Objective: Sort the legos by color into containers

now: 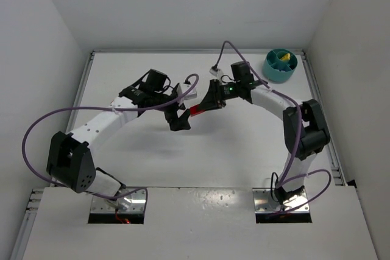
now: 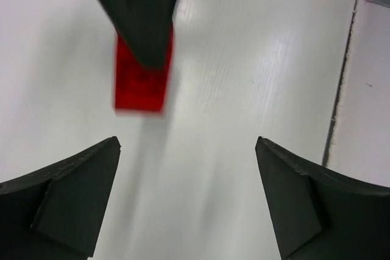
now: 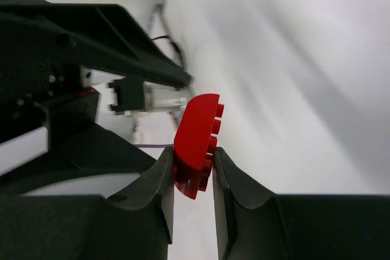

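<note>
Red lego [image 3: 196, 144] pinched between the right fingers [image 3: 236, 204], just ahead of the left fingers [image 2: 67, 199], which stand wide open and empty over the tabletop [image 2: 244, 59].

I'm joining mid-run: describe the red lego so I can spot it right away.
Look to the middle of the white table, where the two arms' tips meet. The red lego sits pinched in the right gripper, just off the open left gripper. It is the only red thing there; the yellow piece lies far off in the teal tub.
</note>
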`<move>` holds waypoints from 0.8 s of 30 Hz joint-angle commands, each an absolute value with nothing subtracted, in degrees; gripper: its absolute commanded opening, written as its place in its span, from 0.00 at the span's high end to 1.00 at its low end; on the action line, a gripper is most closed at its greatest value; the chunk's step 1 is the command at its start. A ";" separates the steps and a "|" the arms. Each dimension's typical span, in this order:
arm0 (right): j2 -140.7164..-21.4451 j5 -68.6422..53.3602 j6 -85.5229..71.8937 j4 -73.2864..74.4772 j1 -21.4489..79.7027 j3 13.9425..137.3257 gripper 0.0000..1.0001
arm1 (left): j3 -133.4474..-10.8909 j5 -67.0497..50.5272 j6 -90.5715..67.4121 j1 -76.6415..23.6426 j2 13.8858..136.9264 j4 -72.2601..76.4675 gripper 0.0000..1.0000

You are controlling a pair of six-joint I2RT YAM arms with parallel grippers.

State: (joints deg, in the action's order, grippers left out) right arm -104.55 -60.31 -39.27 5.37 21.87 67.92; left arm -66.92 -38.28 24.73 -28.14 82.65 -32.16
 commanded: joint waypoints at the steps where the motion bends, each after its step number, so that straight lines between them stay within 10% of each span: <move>1: -98.97 -54.78 -24.11 18.69 17.76 73.90 1.00 | -68.20 -42.79 23.28 -25.23 81.65 -38.13 0.00; 11: -105.63 -24.03 -1.95 39.54 4.68 102.02 1.00 | -74.53 -29.06 11.95 -13.36 81.04 -37.36 0.00; 16: -115.82 -17.59 2.63 43.33 0.01 115.73 1.00 | -71.99 -6.44 3.54 -11.08 75.07 -23.84 0.00; 24: -127.87 -13.27 2.81 43.86 -4.57 129.20 1.00 | -75.16 -3.08 -2.99 -6.94 76.90 -25.40 0.00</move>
State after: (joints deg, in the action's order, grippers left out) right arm -126.78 -16.43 1.43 42.92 -4.10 126.48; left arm -74.70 -5.69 -0.21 -6.79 76.03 -25.93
